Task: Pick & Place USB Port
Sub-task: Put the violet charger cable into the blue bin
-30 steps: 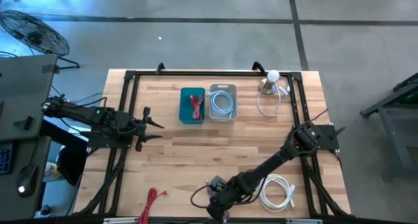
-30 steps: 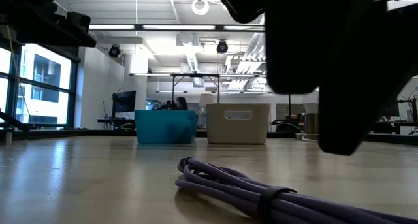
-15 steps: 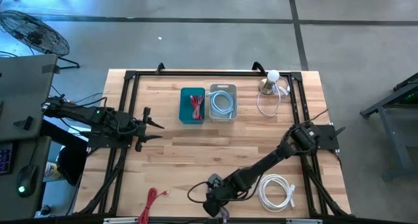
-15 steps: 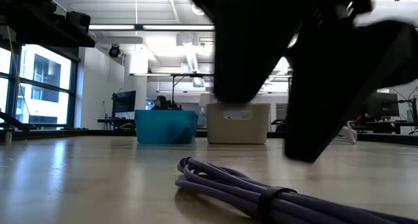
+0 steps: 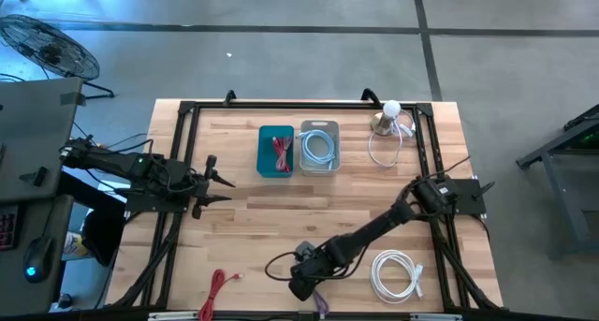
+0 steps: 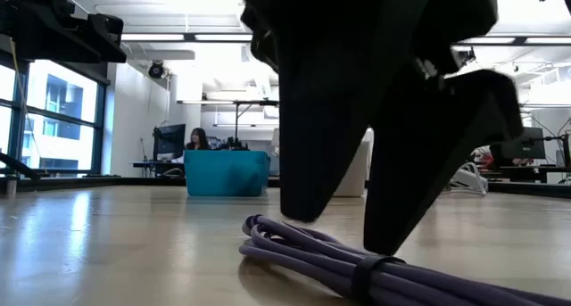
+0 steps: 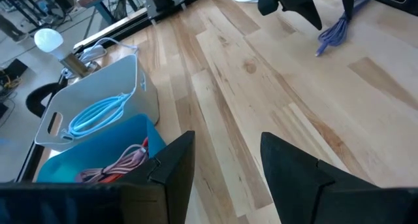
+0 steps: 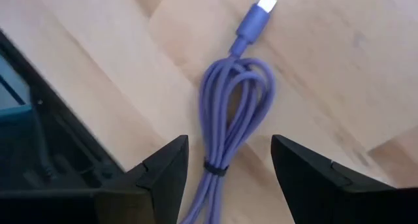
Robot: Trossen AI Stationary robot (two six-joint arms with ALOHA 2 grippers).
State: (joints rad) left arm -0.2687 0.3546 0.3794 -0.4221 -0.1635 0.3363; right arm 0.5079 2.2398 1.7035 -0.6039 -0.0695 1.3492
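R gripper (image 8: 225,175) has slid along table's near edge, now over purple cable (image 8: 228,119); jaws wide, empty, straddling bundle's long axis. L gripper (image 7: 225,168) far, open, idle.

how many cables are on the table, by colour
purple cable: 1, near edge, under the right gripper
red cables: 2, one loose, one in the teal bin
blue cable: 1, in the grey bin
white cables: 2, one coiled, one from the lamp
total: 6

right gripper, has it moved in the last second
Yes. In the high view the right gripper has slid left along the table's near edge, over the purple cable.
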